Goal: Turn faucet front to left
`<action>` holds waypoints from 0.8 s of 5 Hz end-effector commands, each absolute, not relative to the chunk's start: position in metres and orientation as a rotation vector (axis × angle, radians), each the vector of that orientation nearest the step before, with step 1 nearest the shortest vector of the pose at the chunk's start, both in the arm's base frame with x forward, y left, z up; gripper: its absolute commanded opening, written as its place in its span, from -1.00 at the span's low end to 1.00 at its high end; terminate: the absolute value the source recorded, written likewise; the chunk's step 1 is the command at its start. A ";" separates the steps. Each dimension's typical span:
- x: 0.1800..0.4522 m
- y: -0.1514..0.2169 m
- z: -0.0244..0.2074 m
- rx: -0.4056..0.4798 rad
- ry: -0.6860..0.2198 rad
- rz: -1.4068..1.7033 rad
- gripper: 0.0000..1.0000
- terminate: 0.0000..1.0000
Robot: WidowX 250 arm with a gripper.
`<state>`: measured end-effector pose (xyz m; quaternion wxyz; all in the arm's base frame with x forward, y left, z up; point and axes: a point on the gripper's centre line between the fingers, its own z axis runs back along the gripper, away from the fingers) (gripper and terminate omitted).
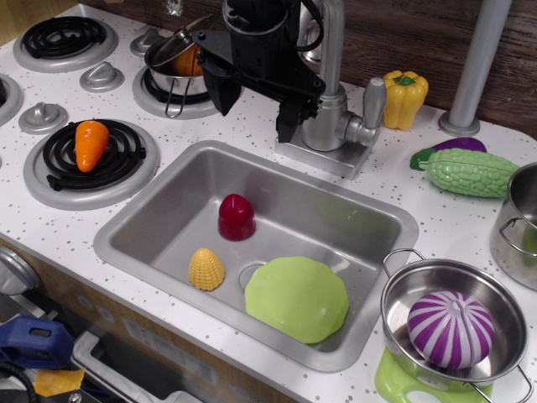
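The silver-grey faucet (329,113) stands on its square base plate (323,158) behind the sink (168,189). Its stubby lever handle (370,105) sticks out to the right, and its thin spout (333,38) rises out of the top of the frame, so the spout's end is hidden. My black gripper (256,117) hangs just left of the faucet body, above the sink's back rim. Its two fingers (286,126) are spread apart with nothing between them. The right finger is close to the faucet body; I cannot tell whether it touches.
The sink holds a red piece (236,216), a yellow corn (205,269) and a green plate (297,298). A pot with a purple onion (450,329) sits front right. A yellow pepper (404,98), green gourd (470,172), grey pole (474,67) and lidded pot (174,59) stand behind.
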<state>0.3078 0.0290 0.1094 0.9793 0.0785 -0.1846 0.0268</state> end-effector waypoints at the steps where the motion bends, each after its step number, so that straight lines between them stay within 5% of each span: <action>1: 0.335 0.033 0.126 0.126 -0.482 0.078 1.00 -1.00; 3: 0.354 0.044 0.131 0.175 -0.516 0.067 1.00 -1.00; 4: 0.357 0.049 0.130 0.197 -0.522 0.075 -1.00 -1.00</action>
